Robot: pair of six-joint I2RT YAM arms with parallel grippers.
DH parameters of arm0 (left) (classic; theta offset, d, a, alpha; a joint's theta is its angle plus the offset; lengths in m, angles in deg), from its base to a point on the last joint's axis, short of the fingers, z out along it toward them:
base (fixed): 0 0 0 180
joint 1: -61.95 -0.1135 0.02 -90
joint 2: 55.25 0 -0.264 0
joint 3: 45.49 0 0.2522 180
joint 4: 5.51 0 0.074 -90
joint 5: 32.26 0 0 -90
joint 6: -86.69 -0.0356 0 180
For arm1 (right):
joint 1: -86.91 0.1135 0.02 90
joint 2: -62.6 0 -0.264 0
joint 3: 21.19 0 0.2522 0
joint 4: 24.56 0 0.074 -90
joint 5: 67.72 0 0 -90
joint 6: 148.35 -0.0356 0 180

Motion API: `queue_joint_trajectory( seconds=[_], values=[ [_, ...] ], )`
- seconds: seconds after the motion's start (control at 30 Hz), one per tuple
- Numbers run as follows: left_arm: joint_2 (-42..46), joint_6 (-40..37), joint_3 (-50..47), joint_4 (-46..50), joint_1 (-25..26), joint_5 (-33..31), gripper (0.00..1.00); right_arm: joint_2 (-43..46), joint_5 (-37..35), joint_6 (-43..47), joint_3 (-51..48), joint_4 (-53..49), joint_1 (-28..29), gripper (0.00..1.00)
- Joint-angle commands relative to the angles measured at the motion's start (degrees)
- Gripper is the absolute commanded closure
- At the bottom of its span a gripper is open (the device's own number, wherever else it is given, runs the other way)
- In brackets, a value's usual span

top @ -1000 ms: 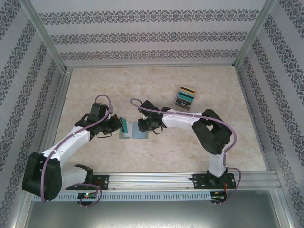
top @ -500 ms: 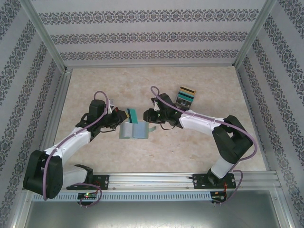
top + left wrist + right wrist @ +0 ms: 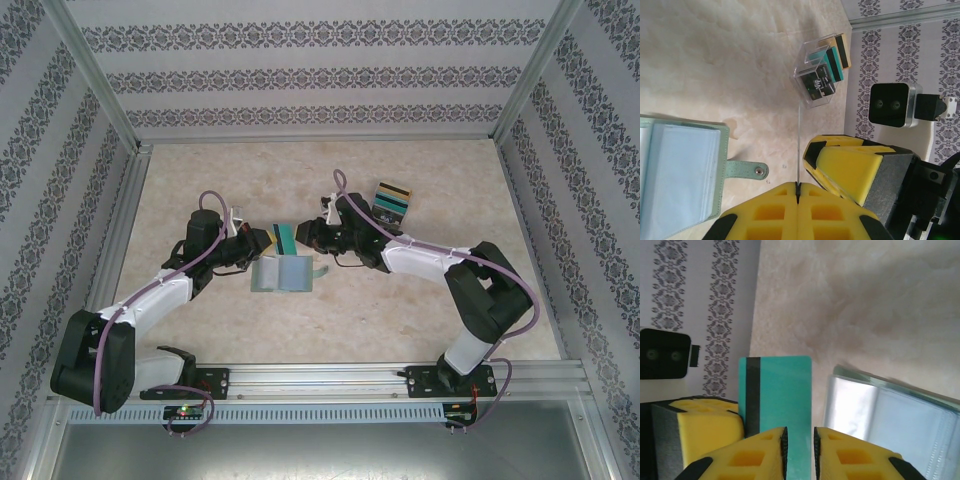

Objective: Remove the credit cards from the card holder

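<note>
Risen off the card holder (image 3: 282, 274), one teal card (image 3: 286, 238) hangs pinched by the left gripper (image 3: 797, 187), right gripper (image 3: 799, 440) slightly parted; other cards (image 3: 391, 205) already out.

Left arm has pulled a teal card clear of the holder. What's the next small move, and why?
Probably ease the right gripper onto the teal card and close its fingers. The left gripper pinches it clear of the card holder, and the stacked cards lie on the right arm's side.
</note>
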Motion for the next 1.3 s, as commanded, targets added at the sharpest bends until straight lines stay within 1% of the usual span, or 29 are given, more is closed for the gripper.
queue_joint_trajectory(
  seconds=[0.0,0.17,0.47,0.87,0.97,1.13,1.27],
  values=[
    [-0.19,1.08,-0.31,-4.12,-0.58,1.6,1.0,-1.04,2.22,-2.87,-1.09,5.47,-0.56,0.76],
    [-0.86,1.7,-0.4,-5.38,-0.61,2.07,1.0,-1.84,3.17,-3.7,-0.79,6.71,-0.6,0.75],
    [-0.83,1.97,-0.24,-5.7,-0.57,2.21,1.0,-2.01,1.88,-3.44,-1.57,5.16,-1.04,0.72],
    [-0.72,1.98,-0.23,-5.8,-0.57,2.38,1.0,-2.59,2.31,-3.61,-1.66,5.05,-1.45,0.71],
    [-0.91,2.11,-0.35,-6.09,-0.56,2.59,1.0,-2.38,3.12,-3.87,-1.69,6.35,-1.37,0.72],
    [-2.04,2.94,-0.59,-8.09,-0.56,3.15,1.0,-2.72,5.71,-5.92,-1.93,11.36,-1.59,0.75],
    [-2.49,3.13,-0.71,-8.72,-0.52,3.28,1.0,-2.94,6.77,-6.86,-2.18,13.27,-1.87,0.8]
  ],
)
